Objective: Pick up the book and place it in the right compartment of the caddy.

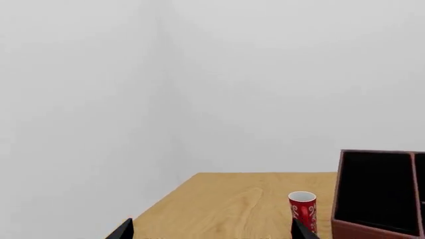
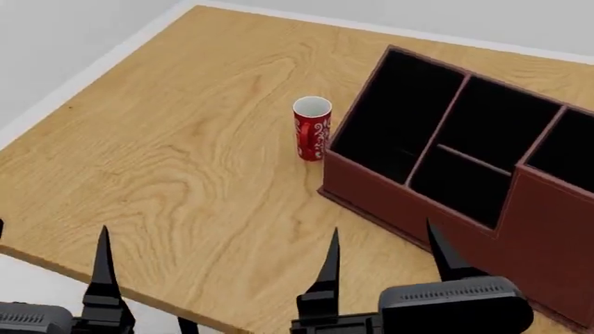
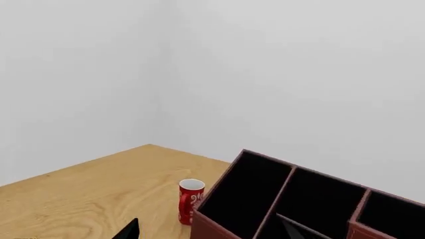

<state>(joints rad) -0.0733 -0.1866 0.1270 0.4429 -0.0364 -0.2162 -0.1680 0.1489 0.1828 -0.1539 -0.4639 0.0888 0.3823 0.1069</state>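
Evidently nothing is done yet: both the left gripper (image 2: 215, 271) and right gripper (image 2: 382, 261) hover wide open and empty over the table's (image 2: 186, 167) near edge. No book shows, perhaps outside view; the caddy (image 2: 464, 181) beside the red mug (image 2: 312, 128) looks empty.

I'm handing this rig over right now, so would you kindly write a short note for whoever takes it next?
Left gripper: open, empty, low over the near edge of the light wooden table.
Right gripper: open, empty, just in front of the reddish-brown, black-lined caddy.
A red patterned cup with a white inside stands beside the caddy's long narrow section.
The book shows in no view.
The right compartment is only partly in view.
Done: nothing yet. Left: find the book, grasp it, place it there.
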